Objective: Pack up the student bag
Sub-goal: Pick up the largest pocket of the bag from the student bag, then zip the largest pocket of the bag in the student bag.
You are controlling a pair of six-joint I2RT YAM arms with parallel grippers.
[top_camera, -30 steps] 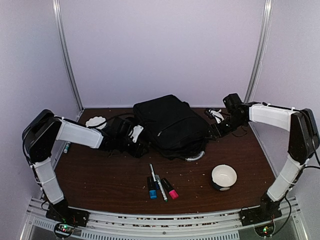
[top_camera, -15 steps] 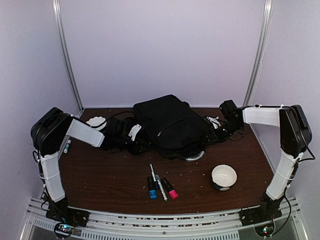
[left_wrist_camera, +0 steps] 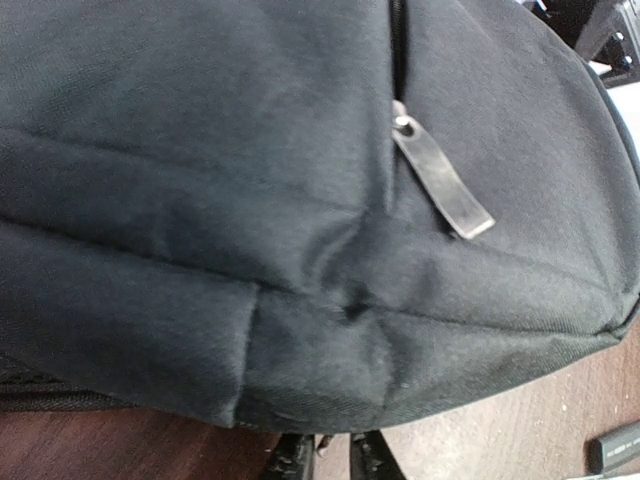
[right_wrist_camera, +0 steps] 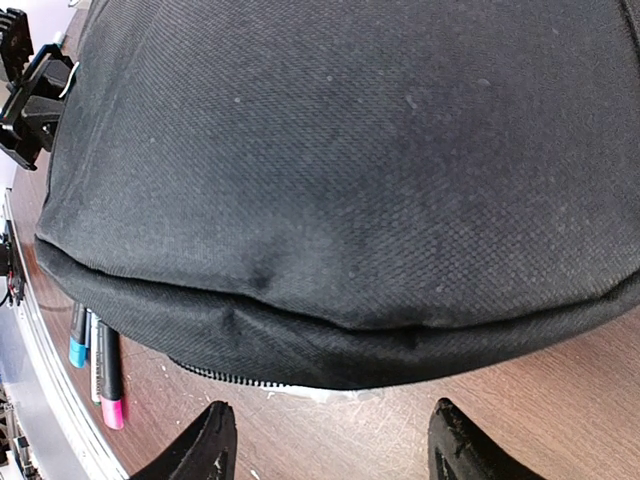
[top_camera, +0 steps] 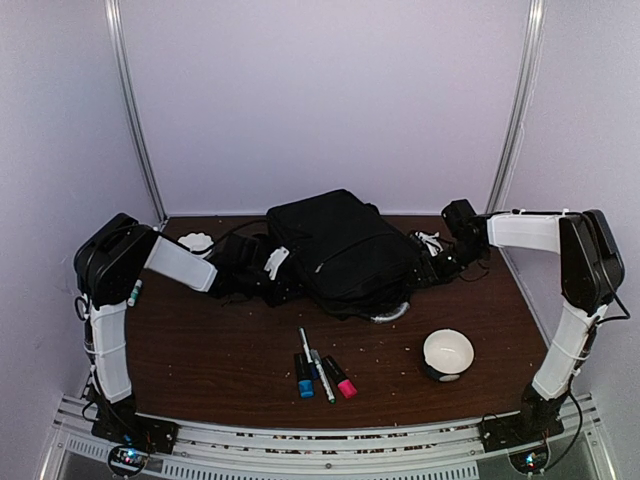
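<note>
Flanking the student bag [top_camera: 345, 250], which lies flat at the middle-rear of the bench [top_camera: 200, 350], both arms sit close to its sides. Risk: a grasp of loose fabric rather than the zipper pull [left_wrist_camera: 440, 190] would likely drag the bag instead of opening it. Right jaws stand wide apart, empty, just short of the bag. Left jaws are almost together, with something small visible between them.

Black student bag [top_camera: 345, 250], white bowl [top_camera: 447, 351], brown table [top_camera: 200, 350]
</note>
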